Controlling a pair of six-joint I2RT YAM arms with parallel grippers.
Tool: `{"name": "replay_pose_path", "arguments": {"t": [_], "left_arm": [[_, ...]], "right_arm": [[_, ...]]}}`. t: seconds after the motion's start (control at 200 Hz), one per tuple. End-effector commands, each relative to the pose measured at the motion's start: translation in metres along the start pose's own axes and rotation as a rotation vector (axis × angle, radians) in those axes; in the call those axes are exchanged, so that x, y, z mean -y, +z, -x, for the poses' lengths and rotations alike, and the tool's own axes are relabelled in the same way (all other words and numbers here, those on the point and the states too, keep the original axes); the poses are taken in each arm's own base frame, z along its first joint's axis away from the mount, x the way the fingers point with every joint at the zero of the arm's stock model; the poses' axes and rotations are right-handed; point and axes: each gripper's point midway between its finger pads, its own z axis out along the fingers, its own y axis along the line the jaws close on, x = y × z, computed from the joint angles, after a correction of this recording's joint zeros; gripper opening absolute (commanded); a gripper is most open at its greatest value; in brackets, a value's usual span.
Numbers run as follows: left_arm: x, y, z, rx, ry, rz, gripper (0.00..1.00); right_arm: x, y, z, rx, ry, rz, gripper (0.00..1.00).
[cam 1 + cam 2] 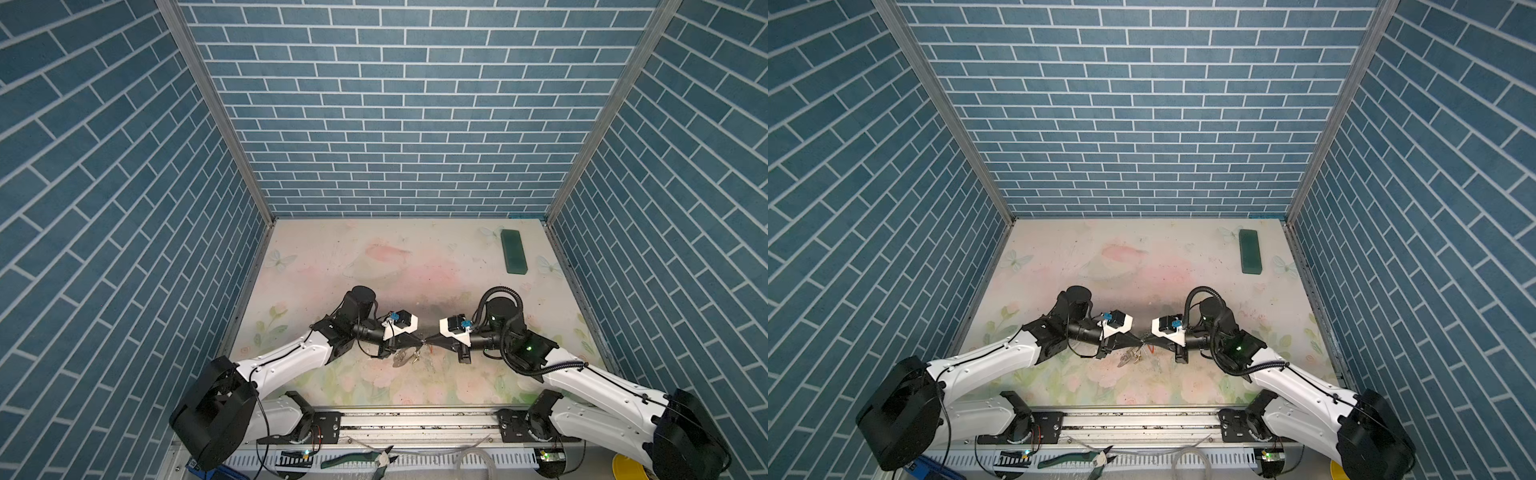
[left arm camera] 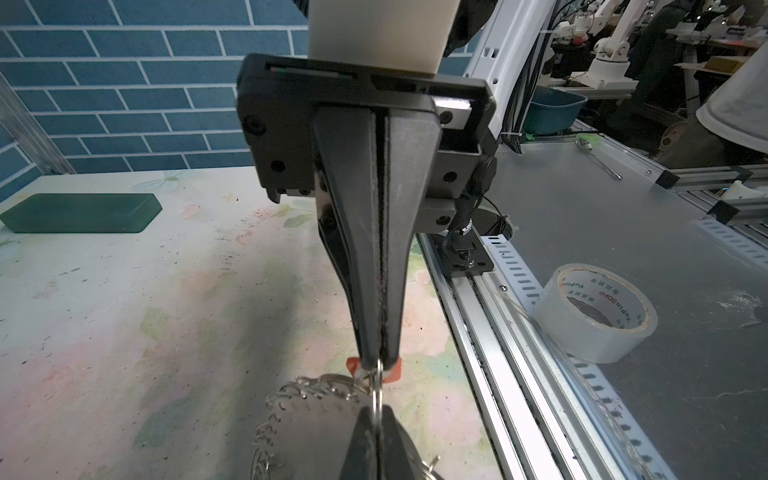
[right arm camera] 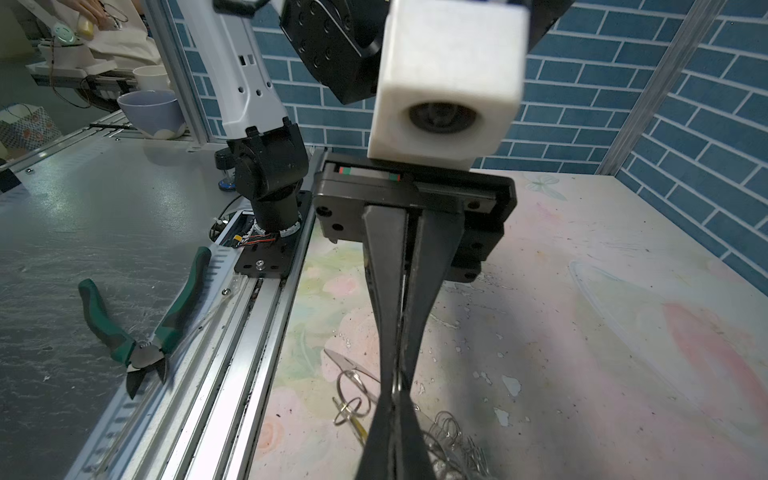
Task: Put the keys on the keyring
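Keyring (image 2: 316, 428) wire loop (image 2: 378, 388) runs lengthwise from left fingers (image 2: 361, 449), pinching it; right fingers (image 2: 361, 249) shut at its far end.

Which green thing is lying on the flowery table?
The dark green block, near the far right corner. The green-handled pliers lie off the table, past the front rail.

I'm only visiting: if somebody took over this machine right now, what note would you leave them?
Left gripper: shut, pinching a thin wire ring.
Right gripper: shut, tip to tip with it at the same ring.
Keyring: just beneath the tips. Red key: at the right gripper's tip. Yellow key: close beside them.
Done: unclear whether either key is hooked on.
Left: get both keys on the keyring.
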Motion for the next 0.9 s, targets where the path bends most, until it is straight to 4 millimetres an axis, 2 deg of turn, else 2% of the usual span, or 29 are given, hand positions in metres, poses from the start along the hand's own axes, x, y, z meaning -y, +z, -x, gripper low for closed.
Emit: {"name": "replay_pose_path", "arguments": {"t": [0.0,0.345,0.535,0.755,0.89], "left_arm": [[0.007,0.000,0.002,0.011,0.022,-0.035,0.00],[0.031,0.004,-0.005,-0.011,0.130,-0.120,0.00],[0.038,0.003,-0.002,0.014,0.179,-0.142,0.00],[0.042,0.002,0.001,0.034,0.210,-0.153,0.00],[0.040,0.002,0.003,0.045,0.228,-0.128,0.00]], "right_arm": [[0.001,0.002,0.024,0.052,-0.065,0.028,0.00],[-0.005,0.005,0.029,0.048,-0.057,0.169,0.00],[-0.010,0.008,0.020,0.018,-0.048,0.219,0.00],[-0.004,0.012,0.016,0.000,-0.019,0.226,0.00],[0.006,0.018,0.009,-0.039,0.006,0.195,0.00]]}}
